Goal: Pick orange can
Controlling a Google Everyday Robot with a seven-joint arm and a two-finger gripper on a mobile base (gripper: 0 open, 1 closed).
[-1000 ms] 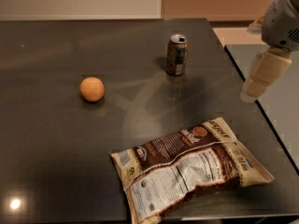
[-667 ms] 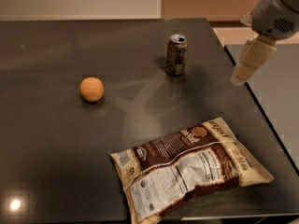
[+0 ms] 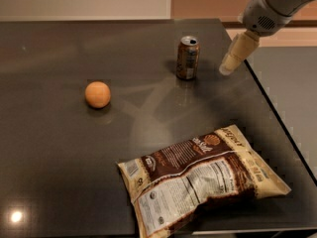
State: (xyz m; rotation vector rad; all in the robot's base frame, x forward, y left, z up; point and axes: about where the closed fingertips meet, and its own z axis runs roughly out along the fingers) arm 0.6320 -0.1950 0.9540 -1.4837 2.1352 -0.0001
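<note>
The orange can stands upright on the dark table, toward the back right. It has a brown-orange body and a silver top. My gripper hangs from the upper right, its pale fingers pointing down and left, a short way to the right of the can and not touching it. Nothing is held in it.
A round orange fruit lies left of centre. A brown and cream snack bag lies flat at the front right. The table's right edge runs just beyond the gripper, with a lower grey surface past it.
My gripper has moved left and up the picture, from beyond the table's right edge to close beside the can. The can, fruit and bag have not moved.
</note>
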